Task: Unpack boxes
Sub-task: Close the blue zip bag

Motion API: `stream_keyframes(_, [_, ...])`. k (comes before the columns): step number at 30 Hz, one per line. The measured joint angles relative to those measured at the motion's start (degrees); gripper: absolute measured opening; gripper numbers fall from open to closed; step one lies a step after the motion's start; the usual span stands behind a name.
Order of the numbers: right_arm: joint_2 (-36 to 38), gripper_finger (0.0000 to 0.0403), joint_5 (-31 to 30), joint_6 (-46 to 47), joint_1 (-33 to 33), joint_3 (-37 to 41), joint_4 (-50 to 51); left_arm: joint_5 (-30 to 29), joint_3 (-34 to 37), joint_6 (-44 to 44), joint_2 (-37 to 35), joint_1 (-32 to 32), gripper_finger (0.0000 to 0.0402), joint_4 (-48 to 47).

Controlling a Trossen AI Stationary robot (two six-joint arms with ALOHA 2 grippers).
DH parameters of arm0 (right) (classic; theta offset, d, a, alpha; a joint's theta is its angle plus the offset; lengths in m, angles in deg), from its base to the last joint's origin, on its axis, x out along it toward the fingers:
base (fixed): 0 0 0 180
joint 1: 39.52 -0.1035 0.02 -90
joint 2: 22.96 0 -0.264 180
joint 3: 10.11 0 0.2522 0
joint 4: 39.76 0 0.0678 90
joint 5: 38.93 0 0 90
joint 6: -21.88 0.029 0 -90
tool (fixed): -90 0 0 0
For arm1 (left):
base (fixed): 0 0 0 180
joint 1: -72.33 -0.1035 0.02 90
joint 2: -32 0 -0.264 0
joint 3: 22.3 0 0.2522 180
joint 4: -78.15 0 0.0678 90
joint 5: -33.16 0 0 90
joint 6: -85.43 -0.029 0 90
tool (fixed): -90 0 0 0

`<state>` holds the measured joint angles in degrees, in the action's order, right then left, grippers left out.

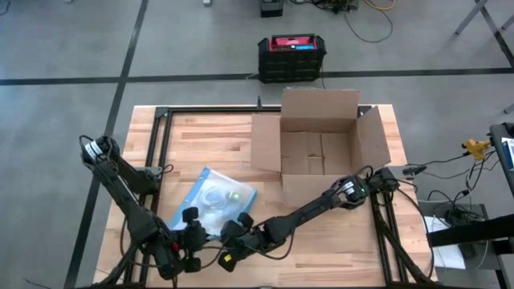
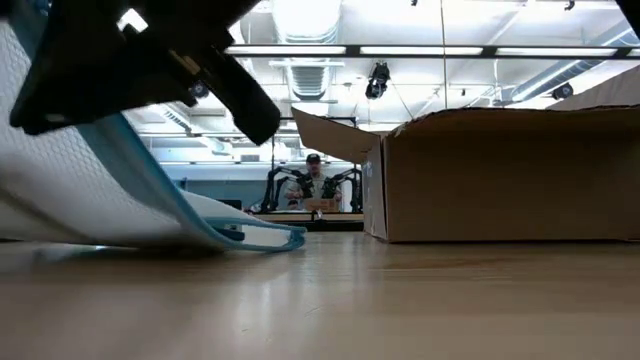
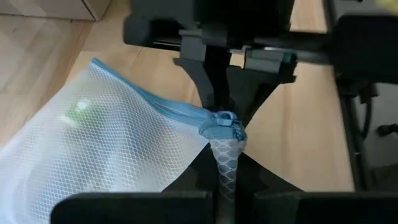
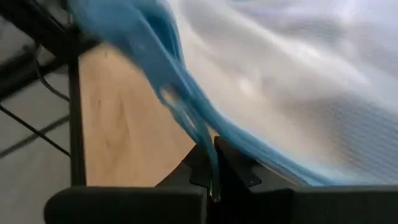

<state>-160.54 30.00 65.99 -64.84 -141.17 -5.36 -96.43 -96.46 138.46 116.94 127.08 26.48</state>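
Right, both my grippers are clamped on the bag's [image 1: 215,197] blue edge: left gripper [image 3: 225,167] pinching its corner, right gripper [image 4: 213,167] nipping the seam. Cardboard box [image 1: 321,144] sits open behind; light, stiff, best gripped by a flap.

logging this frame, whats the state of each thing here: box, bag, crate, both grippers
cardboard box: upright on the table, all four flaps open
plastic bag: out of the box, zipper end lifted, rest on the table
black crate: on the floor beyond the table
left gripper: shut on the bag's corner
right gripper: shut on the bag's blue edge
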Motion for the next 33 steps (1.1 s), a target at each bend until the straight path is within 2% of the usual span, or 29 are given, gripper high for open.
stream_keyframes(8, [0.7,0.0000,0.1,1.9,-0.3,-0.1,2.1,-0.1,0.0,0.8,-3.7,3.4,0.0000,-0.8])
stream_keyframes(17, [4.4,0.0000,0.1,3.9,-2.1,-0.1,12.3,-0.7,0.0,6.8,-7.3,7.1,0.0000,-5.6])
stream_keyframes(27, [11.6,0.0000,-0.7,7.3,-4.5,0.0,36.2,-1.5,-5.1,6.1,-13.5,7.5,0.0000,-13.8])
stream_keyframes(33, [18.1,0.0000,-3.5,8.5,-5.1,0.0,40.0,-1.4,-9.0,7.3,-15.2,7.9,0.0000,-23.9])
